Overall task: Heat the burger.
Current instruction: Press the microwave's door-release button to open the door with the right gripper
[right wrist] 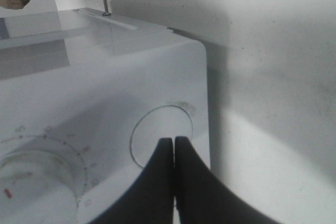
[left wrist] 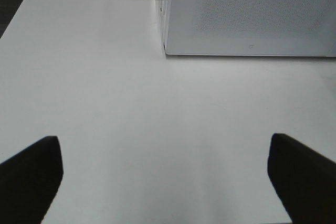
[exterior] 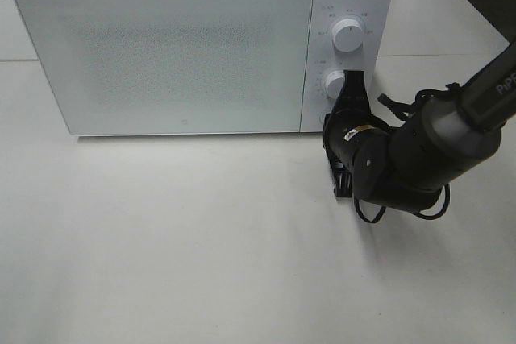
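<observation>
The burger is out of view in every frame. The white microwave [exterior: 169, 46] stands at the back of the table with its door closed. My right gripper [exterior: 353, 80] is shut and empty, its tips against the lower part of the control panel. In the right wrist view the shut right gripper [right wrist: 174, 141] touches the round button [right wrist: 152, 127] set in the panel's corner beside a dial [right wrist: 37, 182]. My left gripper [left wrist: 164, 145] is open over bare table, short of the microwave's front corner [left wrist: 167, 51], and holds nothing.
A dial [exterior: 348, 34] and, below it, a round button sit on the microwave's panel. The right arm [exterior: 419, 155] lies across the table in front of the panel. The white table [exterior: 161, 239] stretches in front of the microwave.
</observation>
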Robot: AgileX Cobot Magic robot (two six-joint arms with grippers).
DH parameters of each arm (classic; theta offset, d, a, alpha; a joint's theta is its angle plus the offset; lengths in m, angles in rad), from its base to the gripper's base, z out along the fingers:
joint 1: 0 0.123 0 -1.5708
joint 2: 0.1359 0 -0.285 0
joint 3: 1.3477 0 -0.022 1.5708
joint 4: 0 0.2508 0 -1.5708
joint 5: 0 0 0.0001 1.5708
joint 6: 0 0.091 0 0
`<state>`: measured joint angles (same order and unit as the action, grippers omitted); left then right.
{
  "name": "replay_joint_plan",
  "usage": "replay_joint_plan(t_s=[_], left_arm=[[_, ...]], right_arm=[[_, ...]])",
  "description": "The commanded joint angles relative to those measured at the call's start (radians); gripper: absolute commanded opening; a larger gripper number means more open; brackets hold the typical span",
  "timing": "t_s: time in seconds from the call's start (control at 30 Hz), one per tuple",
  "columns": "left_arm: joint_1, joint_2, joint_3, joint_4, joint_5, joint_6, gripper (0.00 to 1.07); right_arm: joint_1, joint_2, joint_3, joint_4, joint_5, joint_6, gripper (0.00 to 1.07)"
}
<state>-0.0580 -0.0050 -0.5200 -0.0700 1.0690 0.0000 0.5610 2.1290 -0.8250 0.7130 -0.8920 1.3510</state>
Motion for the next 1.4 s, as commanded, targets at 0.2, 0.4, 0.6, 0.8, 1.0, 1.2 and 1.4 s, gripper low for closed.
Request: replay_joint_plan(t_s=[0.2,0.4,0.6,0.8,1.0,1.2,1.4], left_arm=[[0.003,-0.006,0.004,-0.001,-0.002,0.000,0.98],[0.003,-0.006,0.004,-0.001,-0.002,0.000,0.98],[0.003,-0.006,0.004,-0.001,-0.002,0.000,0.98],[0.003,-0.006,0.004,0.000,-0.002,0.000,0.98],[0.003,-0.006,0.004,0.000,-0.002,0.000,0.98],[0.003,-0.006,0.004,0.000,-0.002,0.000,0.98],[0.003,-0.006,0.004,0.000,-0.002,0.000,0.98]], right_arm=[[-0.003,0.019,-0.045,0.009,-0.021,-0.026,0.00],[-0.003,0.027,-0.057,0.036,-0.055,-0.041,0.00],[-0.003,0.032,-0.065,0.055,-0.063,-0.058,0.00],[-0.003,0.062,-0.104,0.065,-0.103,-0.058,0.00],[-0.003,0.066,-0.138,0.108,-0.161,-0.095,0.00],[-0.015,0.094,-0.202,0.104,-0.236,-0.113,0.00],[-0.015,0.094,-0.218,0.104,-0.248,-0.113,0.00]])
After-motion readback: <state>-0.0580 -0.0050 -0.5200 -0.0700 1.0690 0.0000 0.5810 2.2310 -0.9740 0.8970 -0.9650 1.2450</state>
